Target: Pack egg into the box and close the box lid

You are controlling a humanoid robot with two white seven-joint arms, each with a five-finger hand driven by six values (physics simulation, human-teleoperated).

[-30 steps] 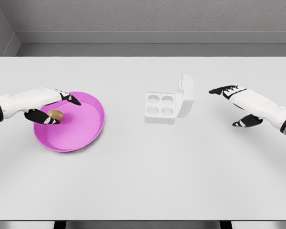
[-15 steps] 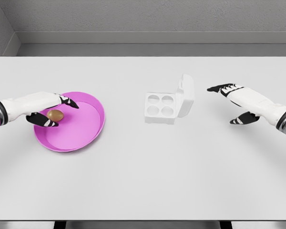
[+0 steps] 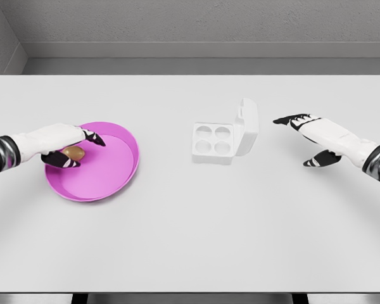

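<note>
The task is at its very start: nothing is packed yet. The small brown oval egg lies in the left part of the round shallow pink plastic plate, which sits on the left side of the plain white desk. The left hand has its white palm and black fingertips open over the egg, thumb and fingers spread apart, not yet gripping it. Well apart to the right, near the middle of the desk, stands the small white moulded four-cup egg box; all four round cups show bare, and its hinged white lid stands upright along the box's right edge, fully open. The right hand hovers to the right of the lid, near it but not touching, with its fingers spread and relaxed, holding nothing; it seems placed ready for the lid. As judged from this, what remains is everything: gripping the egg, lifting it clear of the plate's rim, carrying it rightward across the bare desk to the box, setting it into one of the cups, releasing it, and then swinging the lid over leftward and down until it shuts.
</note>
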